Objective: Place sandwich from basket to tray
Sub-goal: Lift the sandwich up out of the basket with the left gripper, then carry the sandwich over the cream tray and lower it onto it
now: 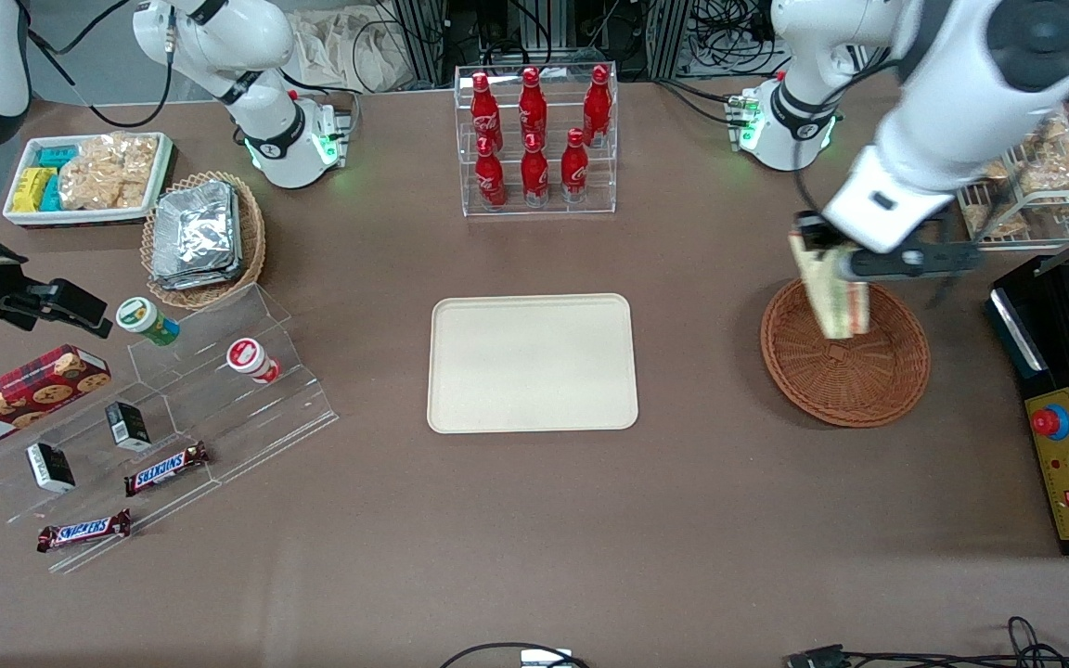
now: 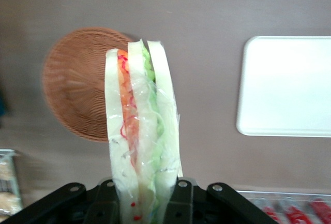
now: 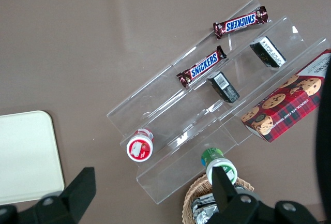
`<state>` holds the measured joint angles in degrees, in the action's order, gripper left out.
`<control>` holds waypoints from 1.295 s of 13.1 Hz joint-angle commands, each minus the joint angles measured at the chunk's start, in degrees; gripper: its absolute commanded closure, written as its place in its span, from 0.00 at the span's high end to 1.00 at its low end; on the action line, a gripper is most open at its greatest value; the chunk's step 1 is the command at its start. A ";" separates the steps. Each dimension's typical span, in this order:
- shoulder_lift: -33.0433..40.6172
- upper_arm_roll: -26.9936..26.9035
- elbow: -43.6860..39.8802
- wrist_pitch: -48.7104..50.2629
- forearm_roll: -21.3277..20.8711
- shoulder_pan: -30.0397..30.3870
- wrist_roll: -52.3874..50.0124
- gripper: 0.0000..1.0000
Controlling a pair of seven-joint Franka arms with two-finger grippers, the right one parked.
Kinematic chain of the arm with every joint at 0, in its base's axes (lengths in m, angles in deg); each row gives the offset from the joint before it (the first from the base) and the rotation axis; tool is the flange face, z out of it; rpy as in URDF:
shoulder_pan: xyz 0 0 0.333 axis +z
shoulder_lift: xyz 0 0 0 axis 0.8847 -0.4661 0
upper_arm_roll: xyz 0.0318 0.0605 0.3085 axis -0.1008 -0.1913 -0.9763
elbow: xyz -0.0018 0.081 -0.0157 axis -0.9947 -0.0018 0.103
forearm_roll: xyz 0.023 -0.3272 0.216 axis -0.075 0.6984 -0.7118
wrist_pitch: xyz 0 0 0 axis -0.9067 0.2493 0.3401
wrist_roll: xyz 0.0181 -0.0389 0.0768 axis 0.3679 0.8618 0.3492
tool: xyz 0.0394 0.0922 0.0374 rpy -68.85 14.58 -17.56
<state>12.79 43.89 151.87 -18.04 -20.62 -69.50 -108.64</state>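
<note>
Hanging above the basket (image 1: 845, 362) in the front view, the gripper (image 1: 833, 262) pinches the sandwich (image 1: 833, 292) clear of the wicker, while the wrist view shows both fingers (image 2: 178, 203) clamped on its wrapped end, basket (image 2: 77, 84) and tray (image 2: 287, 87) below.

Left arm reaches out from its base at the table's working end, wrist bent downward. Gripper (image 1: 829, 263) hangs in the air, both fingers (image 2: 179, 203) clamped against the sandwich (image 1: 839, 299), which is lifted.
</note>
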 commanded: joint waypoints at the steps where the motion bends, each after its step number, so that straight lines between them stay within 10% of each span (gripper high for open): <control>1: -12.31 11.24 -12.49 3.16 -0.26 -0.19 -14.79 0.25; 4: -19.53 20.93 -14.64 -2.61 -6.38 -0.19 -23.99 0.25; 12: -34.21 21.66 -2.06 -29.08 -19.14 -0.36 -24.43 0.25; 17: -36.95 21.31 3.64 -38.57 -19.68 -0.36 -26.36 0.24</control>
<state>-24.98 64.83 152.99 -53.59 -39.20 -70.18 -132.57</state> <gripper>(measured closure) 0.749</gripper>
